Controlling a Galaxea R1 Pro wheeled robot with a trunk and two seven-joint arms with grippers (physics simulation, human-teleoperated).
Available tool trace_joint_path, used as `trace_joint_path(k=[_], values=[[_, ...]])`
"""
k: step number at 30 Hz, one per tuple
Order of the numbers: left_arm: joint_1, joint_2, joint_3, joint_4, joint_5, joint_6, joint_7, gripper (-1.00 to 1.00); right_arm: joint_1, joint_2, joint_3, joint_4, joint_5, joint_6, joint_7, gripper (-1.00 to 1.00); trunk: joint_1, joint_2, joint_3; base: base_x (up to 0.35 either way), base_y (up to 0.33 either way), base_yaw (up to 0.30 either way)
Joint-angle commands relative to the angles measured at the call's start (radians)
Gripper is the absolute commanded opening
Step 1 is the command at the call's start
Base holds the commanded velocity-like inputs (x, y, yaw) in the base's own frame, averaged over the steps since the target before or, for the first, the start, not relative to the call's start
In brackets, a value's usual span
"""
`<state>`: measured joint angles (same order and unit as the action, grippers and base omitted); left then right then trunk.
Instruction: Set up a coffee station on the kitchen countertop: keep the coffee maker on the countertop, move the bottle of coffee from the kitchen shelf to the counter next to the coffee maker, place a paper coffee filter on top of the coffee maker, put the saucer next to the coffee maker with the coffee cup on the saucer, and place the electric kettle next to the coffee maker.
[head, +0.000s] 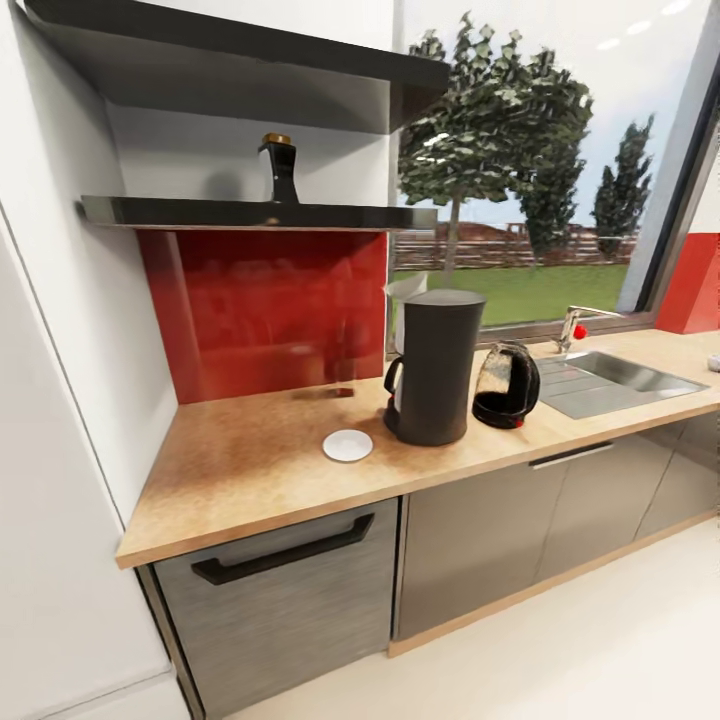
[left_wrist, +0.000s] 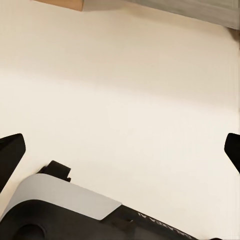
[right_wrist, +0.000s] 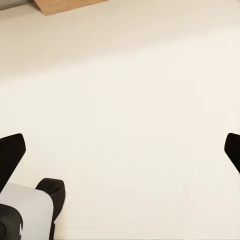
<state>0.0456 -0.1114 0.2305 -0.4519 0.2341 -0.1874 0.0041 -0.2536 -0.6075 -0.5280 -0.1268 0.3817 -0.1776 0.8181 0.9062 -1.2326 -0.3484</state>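
I'm looking across the countertop (head: 250, 460) from the head camera, and the station is about half built, as far as I can judge. The coffee maker (head: 437, 365) stands on the counter where it belongs, and something pale rises just behind its top edge, possibly the paper filter (head: 405, 290), though I cannot tell whether it sits on the machine or behind it. The electric kettle (head: 506, 385) is just beside the coffee maker, toward the sink (head: 620, 378), so I count that step done. The bottle of coffee (head: 279, 168) is on the kitchen shelf (head: 250, 212), so it has yet to be brought down. The saucer (head: 348, 445) lies flat near the coffee maker's other side, bare; I see no cup on it.

Both wrist cameras face the pale floor: the left gripper (left_wrist: 120, 155) and right gripper (right_wrist: 120, 155) each have fingertips spread wide at the frame edges, holding nothing.
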Motion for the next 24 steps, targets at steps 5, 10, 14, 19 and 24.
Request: trace_joint_path(k=[5, 10, 14, 19, 24], values=[[0.001, -0.001, 0.0, -0.002, 0.008, 0.0, 0.0, 1.0, -0.001, 0.001, -0.007, 0.001, 0.011, -0.006, -0.001, 1.0, 0.0, -0.001, -0.001, 0.0, -0.25, 0.039], [0.001, -0.001, 0.001, -0.002, 0.008, -0.001, 0.0, 1.0, -0.001, 0.002, -0.007, 0.001, 0.011, -0.008, -0.002, 1.0, 0.0, -0.001, -0.003, 0.0, -0.103, 0.217], [0.001, -0.001, 0.0, -0.002, 0.009, 0.0, 0.0, 1.0, -0.001, 0.002, -0.007, 0.001, 0.011, -0.008, -0.001, 1.0, 0.0, -0.001, -0.003, 0.0, -0.096, 0.108], [0.001, -0.001, 0.0, -0.002, 0.009, 0.0, 0.001, 1.0, -0.001, 0.002, -0.007, 0.001, 0.011, -0.009, -0.002, 1.0, 0.0, -0.001, -0.003, 0.0, -0.237, 0.088], [0.0, -0.001, 0.0, -0.002, 0.008, -0.001, 0.001, 1.0, -0.001, 0.002, -0.007, 0.001, 0.011, -0.01, -0.002, 1.0, 0.0, -0.001, -0.003, 0.0, -0.075, 0.255]])
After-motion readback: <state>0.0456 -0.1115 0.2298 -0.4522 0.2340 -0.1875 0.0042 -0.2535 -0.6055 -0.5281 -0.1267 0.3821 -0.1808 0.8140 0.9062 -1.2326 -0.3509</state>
